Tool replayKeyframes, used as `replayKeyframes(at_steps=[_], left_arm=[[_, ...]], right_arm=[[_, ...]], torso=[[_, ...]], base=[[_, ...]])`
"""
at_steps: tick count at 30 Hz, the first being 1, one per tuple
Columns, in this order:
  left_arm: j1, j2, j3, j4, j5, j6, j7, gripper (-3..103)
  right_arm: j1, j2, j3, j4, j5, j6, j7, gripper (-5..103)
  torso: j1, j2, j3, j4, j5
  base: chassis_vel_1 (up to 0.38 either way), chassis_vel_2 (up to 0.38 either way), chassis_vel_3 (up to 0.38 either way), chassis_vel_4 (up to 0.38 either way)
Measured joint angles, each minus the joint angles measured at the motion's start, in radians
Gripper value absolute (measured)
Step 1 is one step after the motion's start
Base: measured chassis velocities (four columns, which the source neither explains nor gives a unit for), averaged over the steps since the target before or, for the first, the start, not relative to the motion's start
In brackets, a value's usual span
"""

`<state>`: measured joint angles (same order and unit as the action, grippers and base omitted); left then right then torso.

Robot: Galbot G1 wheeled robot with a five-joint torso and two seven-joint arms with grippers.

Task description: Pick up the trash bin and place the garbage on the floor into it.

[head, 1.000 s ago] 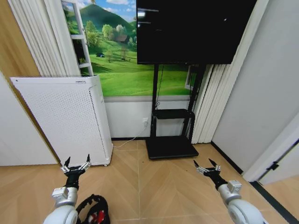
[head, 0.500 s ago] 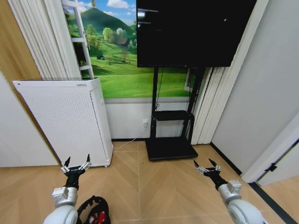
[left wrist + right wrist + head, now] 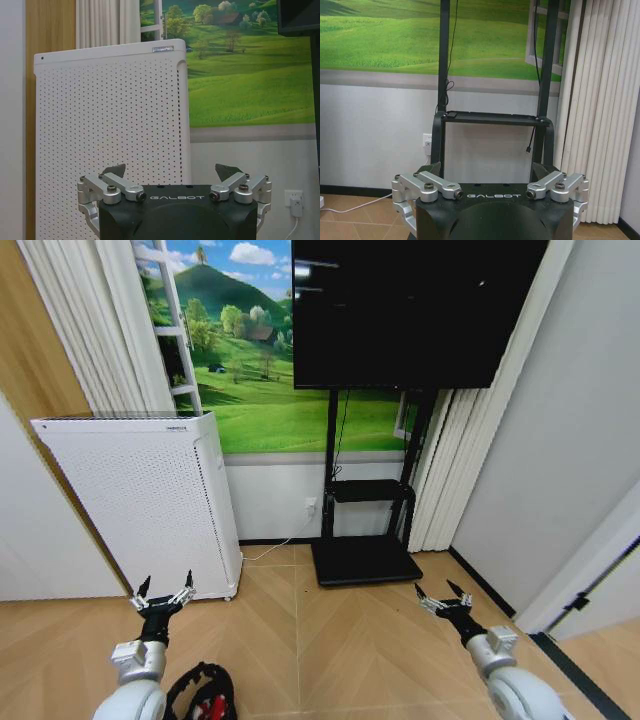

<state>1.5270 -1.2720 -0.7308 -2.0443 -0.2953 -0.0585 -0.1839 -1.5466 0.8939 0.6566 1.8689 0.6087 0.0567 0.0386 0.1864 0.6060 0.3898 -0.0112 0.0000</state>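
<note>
Two grippers are held low ahead of us over the herringbone wood floor (image 3: 340, 640), both with fingers spread and nothing between them. We take the white perforated appliance (image 3: 140, 500) as landmark: a tall boxy cabinet, matte, its front dotted with fine round holes, standing against the wall.

Left gripper (image 3: 165, 594): in front of the appliance's lower left part, dark pointed tips splayed apart, silver linkages behind them. In the left wrist view the same gripper (image 3: 171, 172) faces the appliance's (image 3: 110, 140) dotted panel.

Trash bin (image 3: 200, 692): on the floor below and just right of the left arm, nearer us than the appliance, cut by the picture edge. Round black rim, irregular outline; inside we see a red-and-white piece (image 3: 210, 707), which we cannot identify further.

Right of the appliance: black TV stand (image 3: 365, 530) with flat rectangular base and small shelf, glossy dark screen (image 3: 415, 305) above it.

Right gripper (image 3: 443, 596): well right of the appliance, nearer us than the stand's base, tips apart. In the right wrist view it (image 3: 485, 171) faces the stand's shelf (image 3: 495, 118) and pleated white curtain (image 3: 600, 110).
</note>
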Motion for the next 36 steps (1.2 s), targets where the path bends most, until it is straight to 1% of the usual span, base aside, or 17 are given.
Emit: replayKeyframes(at_steps=[10, 13, 15, 20, 25, 29, 36], left_arm=[[0.000, 0.000, 0.000, 0.000, 0.000, 0.000, 0.000, 98], [0.000, 0.000, 0.000, 0.000, 0.000, 0.000, 0.000, 98], [0.000, 0.000, 0.000, 0.000, 0.000, 0.000, 0.000, 98], [0.000, 0.000, 0.000, 0.000, 0.000, 0.000, 0.000, 98], [0.000, 0.000, 0.000, 0.000, 0.000, 0.000, 0.000, 98], [0.000, 0.000, 0.000, 0.000, 0.000, 0.000, 0.000, 98], [0.000, 0.000, 0.000, 0.000, 0.000, 0.000, 0.000, 98]], right_arm=[[0.000, 0.000, 0.000, 0.000, 0.000, 0.000, 0.000, 100], [0.000, 0.000, 0.000, 0.000, 0.000, 0.000, 0.000, 100], [0.000, 0.000, 0.000, 0.000, 0.000, 0.000, 0.000, 100], [0.000, 0.000, 0.000, 0.000, 0.000, 0.000, 0.000, 100], [0.000, 0.000, 0.000, 0.000, 0.000, 0.000, 0.000, 100], [0.000, 0.000, 0.000, 0.000, 0.000, 0.000, 0.000, 100], [0.000, 0.000, 0.000, 0.000, 0.000, 0.000, 0.000, 100]], torso=[[0.019, 0.046, 0.026, 0.0000, 0.0000], [0.022, 0.053, 0.031, 0.0000, 0.0000], [0.033, 0.081, 0.048, 0.0000, 0.0000], [0.040, 0.098, 0.058, 0.0001, 0.0000], [0.051, 0.125, 0.073, 0.0000, 0.0000], [0.055, 0.132, 0.077, 0.0000, 0.0000], [0.055, 0.132, 0.077, 0.0000, 0.0000]], base=[[0.000, 0.000, 0.000, 0.000], [0.000, 0.000, 0.000, 0.000], [0.000, 0.000, 0.000, 0.000], [0.000, 0.000, 0.000, 0.000], [0.000, 0.000, 0.000, 0.000], [0.000, 0.000, 0.000, 0.000], [0.000, 0.000, 0.000, 0.000]])
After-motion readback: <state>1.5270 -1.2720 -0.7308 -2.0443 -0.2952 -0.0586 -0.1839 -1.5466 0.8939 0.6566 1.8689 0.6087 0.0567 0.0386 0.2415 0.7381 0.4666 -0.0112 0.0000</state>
